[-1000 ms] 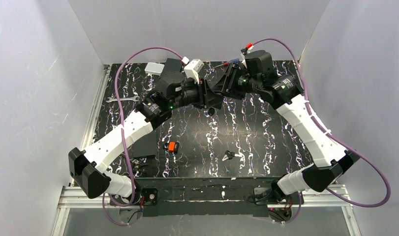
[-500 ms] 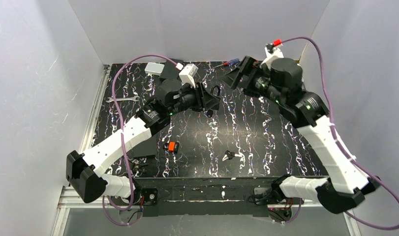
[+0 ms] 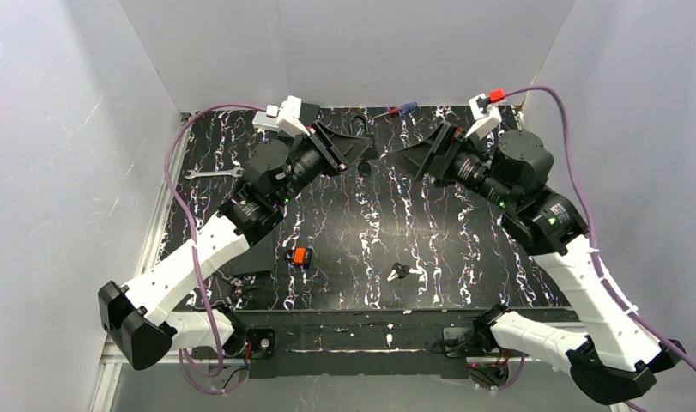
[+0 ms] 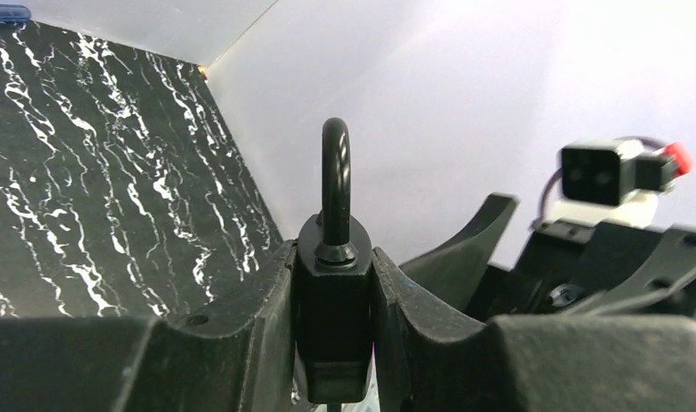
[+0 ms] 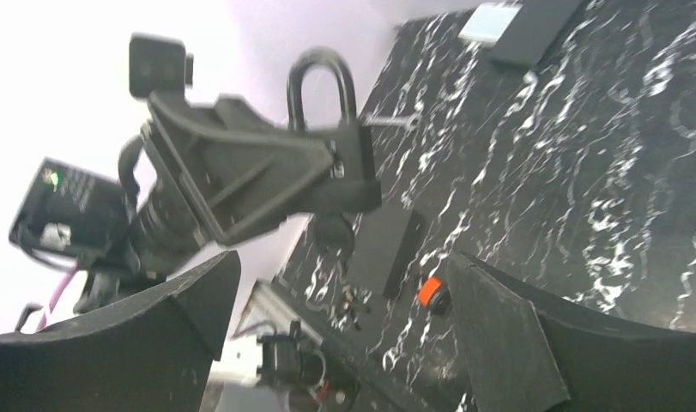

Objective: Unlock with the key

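Observation:
My left gripper (image 3: 353, 148) is shut on the black padlock (image 3: 359, 129) and holds it in the air over the far middle of the table, shackle up. In the left wrist view the padlock body (image 4: 329, 309) is clamped between both fingers (image 4: 258, 309). A key's dark head (image 5: 330, 230) hangs from the padlock's underside (image 5: 354, 172); from above the key (image 3: 362, 169) shows just below the lock. I cannot tell whether the shackle is released. My right gripper (image 3: 415, 158) stands wide open to the right of the padlock, apart from it, with nothing between its fingers (image 5: 341, 257).
Another small dark-headed key (image 3: 399, 273) lies near the table's front middle. An orange-bodied block (image 3: 299, 256) sits left of it. A silver wrench (image 3: 214, 173) lies at the left edge, a white box (image 3: 265, 120) at the back left, a screwdriver (image 3: 400, 110) at the back.
My right gripper opened, let go at the padlock and drew back to the right. My left arm carried the padlock, key in it, toward the back.

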You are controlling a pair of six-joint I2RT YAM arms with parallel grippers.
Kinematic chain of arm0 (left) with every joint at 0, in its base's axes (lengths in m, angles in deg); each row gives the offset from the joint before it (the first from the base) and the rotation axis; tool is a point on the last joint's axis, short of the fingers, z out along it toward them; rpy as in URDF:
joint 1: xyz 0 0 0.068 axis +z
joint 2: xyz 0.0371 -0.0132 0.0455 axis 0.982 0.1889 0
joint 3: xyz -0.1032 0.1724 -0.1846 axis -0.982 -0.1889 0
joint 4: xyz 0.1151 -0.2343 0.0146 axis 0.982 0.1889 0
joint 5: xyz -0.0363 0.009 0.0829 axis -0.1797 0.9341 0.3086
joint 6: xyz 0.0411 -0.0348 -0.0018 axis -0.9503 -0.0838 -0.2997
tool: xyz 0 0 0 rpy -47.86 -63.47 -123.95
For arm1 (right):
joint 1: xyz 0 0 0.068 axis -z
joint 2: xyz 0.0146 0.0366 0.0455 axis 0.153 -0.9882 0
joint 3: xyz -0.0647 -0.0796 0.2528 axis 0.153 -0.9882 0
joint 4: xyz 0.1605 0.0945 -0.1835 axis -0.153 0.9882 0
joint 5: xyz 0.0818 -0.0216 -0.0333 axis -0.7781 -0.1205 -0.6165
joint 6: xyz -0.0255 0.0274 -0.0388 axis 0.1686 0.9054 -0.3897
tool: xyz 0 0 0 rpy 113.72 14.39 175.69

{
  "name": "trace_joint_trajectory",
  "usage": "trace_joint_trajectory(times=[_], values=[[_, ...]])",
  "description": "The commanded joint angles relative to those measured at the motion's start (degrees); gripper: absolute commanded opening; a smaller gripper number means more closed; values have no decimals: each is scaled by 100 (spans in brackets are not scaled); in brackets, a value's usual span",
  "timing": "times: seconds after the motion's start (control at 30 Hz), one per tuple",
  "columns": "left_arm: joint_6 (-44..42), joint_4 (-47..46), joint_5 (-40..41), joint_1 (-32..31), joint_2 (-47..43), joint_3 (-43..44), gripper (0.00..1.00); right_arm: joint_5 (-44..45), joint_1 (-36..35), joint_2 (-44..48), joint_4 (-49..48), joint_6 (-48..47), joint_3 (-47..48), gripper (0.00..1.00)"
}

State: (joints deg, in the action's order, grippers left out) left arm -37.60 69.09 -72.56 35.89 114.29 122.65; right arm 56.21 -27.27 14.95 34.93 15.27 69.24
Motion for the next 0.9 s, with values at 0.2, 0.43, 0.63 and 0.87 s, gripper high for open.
trace_joint_trajectory(times=[0.2,0.43,0.63,0.87], values=[[671,-815,421,29,-687,61,0,-2084,-5,-219,-1900,570,-688,87],[892,-895,490,33,-793,30,0,-2311,-17,-612,-2245,787,-544,77],[1050,-1012,538,41,-784,-65,0,-2485,-24,-823,-2221,731,-323,66],[1146,-1077,713,41,-784,-230,0,-2524,-62,-886,-2399,864,-312,60]])
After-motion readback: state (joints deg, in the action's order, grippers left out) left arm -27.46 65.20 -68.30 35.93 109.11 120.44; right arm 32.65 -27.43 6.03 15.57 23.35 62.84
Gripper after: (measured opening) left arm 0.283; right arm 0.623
